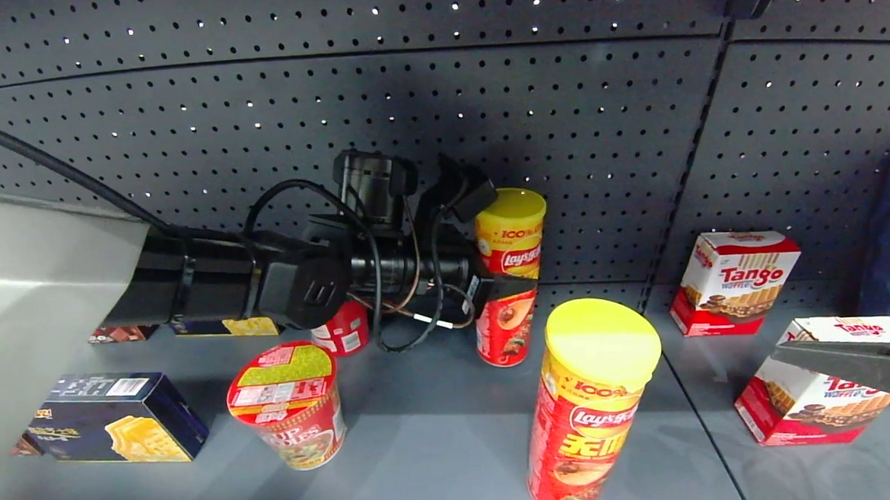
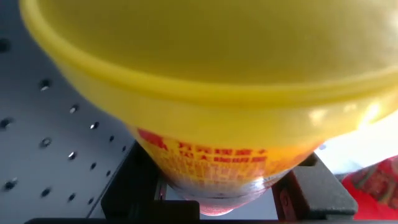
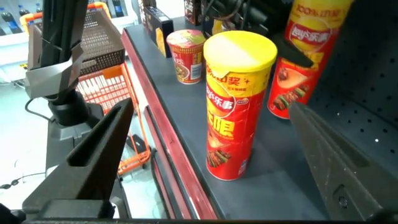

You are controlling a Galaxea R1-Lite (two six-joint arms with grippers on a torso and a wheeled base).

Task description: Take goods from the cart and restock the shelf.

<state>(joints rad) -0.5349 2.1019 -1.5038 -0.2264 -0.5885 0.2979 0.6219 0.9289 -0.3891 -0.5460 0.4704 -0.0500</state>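
While the left gripper [image 1: 504, 285] clamps it at mid-height with fingers closed on its sides, the held potato-chip can [image 1: 511, 231], red with a yellow lid, stands upright at the back of the grey shelf [image 1: 439, 433], near the pegboard panel [image 1: 560, 122]. In the left wrist view we see its lid rim [image 2: 205, 81] right up against the camera. In the head view, a second potato-chip can [image 1: 594, 402] stands at 5 o'clock from it, near the shelf's front edge. A cup of noodles [image 1: 289, 403] sits at 8 o'clock, with a navy cracker box [image 1: 115, 427] farther out the same way. Two wafer boxes lie at 3 o'clock [image 1: 732, 281] and 4 o'clock [image 1: 818, 390]. The right gripper [image 3: 210, 107] hangs with fingers spread wide and nothing between them. We see the orange cart [image 3: 109, 56] below the shelf front.
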